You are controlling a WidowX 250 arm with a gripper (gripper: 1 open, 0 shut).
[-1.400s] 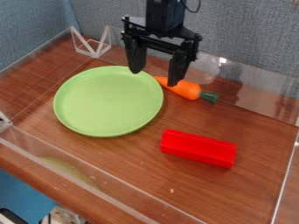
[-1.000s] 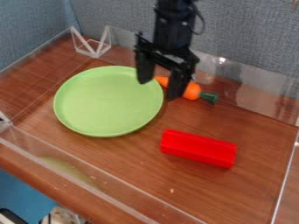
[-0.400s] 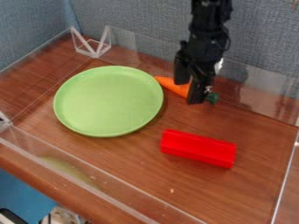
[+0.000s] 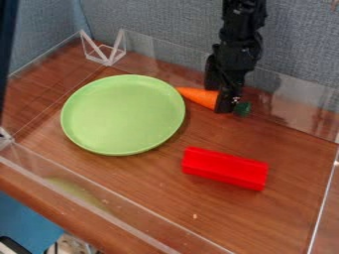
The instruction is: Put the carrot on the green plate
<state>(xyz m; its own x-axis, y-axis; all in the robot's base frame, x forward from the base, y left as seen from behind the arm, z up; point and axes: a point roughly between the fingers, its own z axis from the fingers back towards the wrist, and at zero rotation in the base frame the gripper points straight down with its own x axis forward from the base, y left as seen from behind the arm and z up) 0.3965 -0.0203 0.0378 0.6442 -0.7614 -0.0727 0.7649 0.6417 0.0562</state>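
End effector [image 4: 228, 87] is hanging straight down from the dark arm at the back right of the scene, low over the wooden surface [image 4: 119, 179]. Its dark fingers are reading as one narrow mass from this angle, so the gap between them is not showing plainly; the jaws are standing spread wide, nothing pinched between them. The fingertips are sitting right at the thick end of the carrot [image 4: 209, 98], covering part of it. Whether they are actually touching the carrot cannot be told from here.

The carrot is lying flat on the surface, just beside the right rim of the green plate [image 4: 123, 114] and not on it. It is looking small and bright orange, tapering to a point that is aiming left toward the plate. Its dark green stub end is poking out to the right, past the fingers.

The green plate is sitting left of centre, round, pale green, with a shallow raised rim. A red rectangular block [image 4: 225, 168] is lying nearer the camera, well apart from the carrot, off the plate's lower right. A clear wall is edging the surface, and a small white wire-like frame [image 4: 103, 47] is standing in the far left corner.
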